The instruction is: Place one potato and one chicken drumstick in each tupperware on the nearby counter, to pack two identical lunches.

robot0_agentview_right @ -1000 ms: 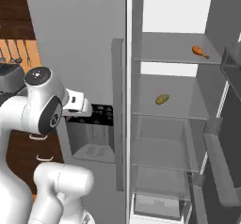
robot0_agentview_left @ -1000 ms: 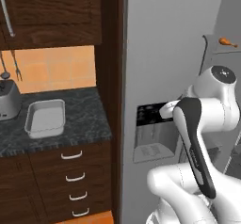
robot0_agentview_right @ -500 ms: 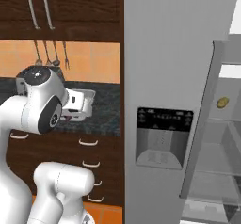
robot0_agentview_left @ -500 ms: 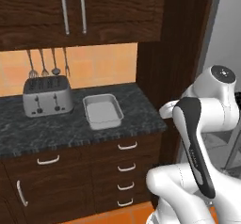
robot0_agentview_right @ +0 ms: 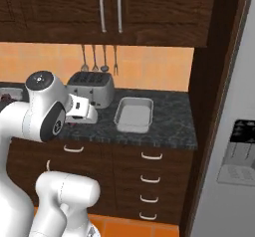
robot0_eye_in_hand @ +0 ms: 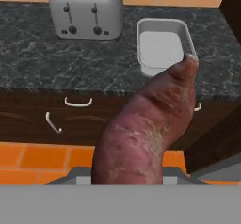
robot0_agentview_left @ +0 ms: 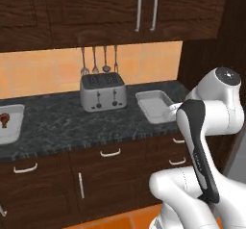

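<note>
The fingers pinch a drumstick (robot0_eye_in_hand: 148, 129) lengthwise, thin end forward, carried from the fridge toward the empty tray (robot0_eye_in_hand: 162, 46) beside the toaster (robot0_eye_in_hand: 86, 9); another tray (robot0_agentview_left: 8, 123) already holds one.

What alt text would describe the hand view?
A chicken drumstick, held close to the camera, points its thin end toward an empty tupperware on the dark counter. A silver toaster stands to the tupperware's left.

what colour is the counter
Dark grey-black speckled stone counter, clearest in the hand view.
</note>
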{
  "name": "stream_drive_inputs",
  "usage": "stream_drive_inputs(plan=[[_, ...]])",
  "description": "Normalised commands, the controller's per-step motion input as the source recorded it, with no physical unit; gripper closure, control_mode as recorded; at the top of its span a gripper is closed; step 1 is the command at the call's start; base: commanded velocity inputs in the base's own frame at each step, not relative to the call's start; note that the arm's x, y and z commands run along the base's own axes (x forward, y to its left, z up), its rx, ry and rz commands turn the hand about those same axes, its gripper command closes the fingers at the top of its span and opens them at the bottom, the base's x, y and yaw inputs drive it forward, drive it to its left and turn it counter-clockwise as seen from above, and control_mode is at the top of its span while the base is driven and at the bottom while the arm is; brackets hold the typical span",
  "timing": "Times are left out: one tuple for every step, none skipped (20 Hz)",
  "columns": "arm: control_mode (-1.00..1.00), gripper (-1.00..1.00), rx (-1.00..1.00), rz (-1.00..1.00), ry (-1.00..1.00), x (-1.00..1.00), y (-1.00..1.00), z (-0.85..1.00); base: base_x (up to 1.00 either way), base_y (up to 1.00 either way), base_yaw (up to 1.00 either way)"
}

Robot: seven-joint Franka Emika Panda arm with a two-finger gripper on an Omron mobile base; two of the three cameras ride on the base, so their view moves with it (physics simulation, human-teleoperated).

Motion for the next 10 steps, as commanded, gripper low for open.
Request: stream_drive_inputs(plan=[[1.00,1.00,0.00,0.00,0.00,0.00,0.00,0.00,0.00,1.00,-0.03],[1.00,1.00,0.00,0.00,0.00,0.00,0.00,0.00,0.00,1.00,-0.03],[1.00,1.00,0.00,0.00,0.00,0.00,0.00,0.00,0.00,1.00,-0.03],[1.00,1.00,0.00,0.00,0.00,0.00,0.00,0.00,0.00,1.00,-0.04],[1.00,1.00,0.00,0.00,0.00,0.00,0.00,0.00,0.00,1.00,-0.04],[1.00,1.00,0.00,0.00,0.00,0.00,0.00,0.00,0.00,1.00,-0.05],[1.00,1.00,0.00,0.00,0.00,0.00,0.00,0.00,0.00,1.00,-0.05],[1.00,1.00,0.00,0.00,0.00,0.00,0.00,0.00,0.00,1.00,-0.05],[1.00,1.00,0.00,0.00,0.00,0.00,0.00,0.00,0.00,1.00,-0.05],[1.00,1.00,0.00,0.00,0.00,0.00,0.00,0.00,0.00,1.00,-0.06]])
